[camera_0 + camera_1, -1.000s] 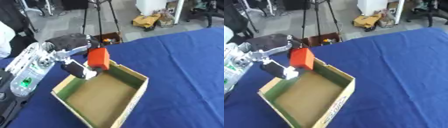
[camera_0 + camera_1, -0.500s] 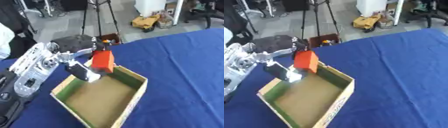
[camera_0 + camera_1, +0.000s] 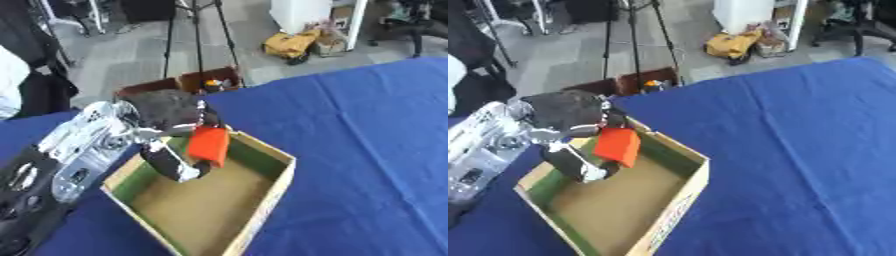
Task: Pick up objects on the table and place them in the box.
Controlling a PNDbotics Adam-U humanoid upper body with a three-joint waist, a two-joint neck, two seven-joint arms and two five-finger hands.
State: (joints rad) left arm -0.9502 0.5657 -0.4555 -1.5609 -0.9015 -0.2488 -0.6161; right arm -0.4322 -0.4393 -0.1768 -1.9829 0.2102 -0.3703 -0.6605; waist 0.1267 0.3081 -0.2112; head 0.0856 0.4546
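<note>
My left hand hangs over the far left part of an open cardboard box and is shut on an orange-red block. The block hangs tilted, well above the box's brown floor, near its far rim. The thumb reaches down beside the block. The box stands askew on the blue table. My right hand shows in neither view.
Beyond the table's far edge lie a small brown box holding small things, tripod legs and a yellow bag on the grey floor. The blue cloth stretches to the right of the cardboard box.
The left hand has carried the orange-red block a little lower into the box. The background has not shifted, so the camera has not moved.
</note>
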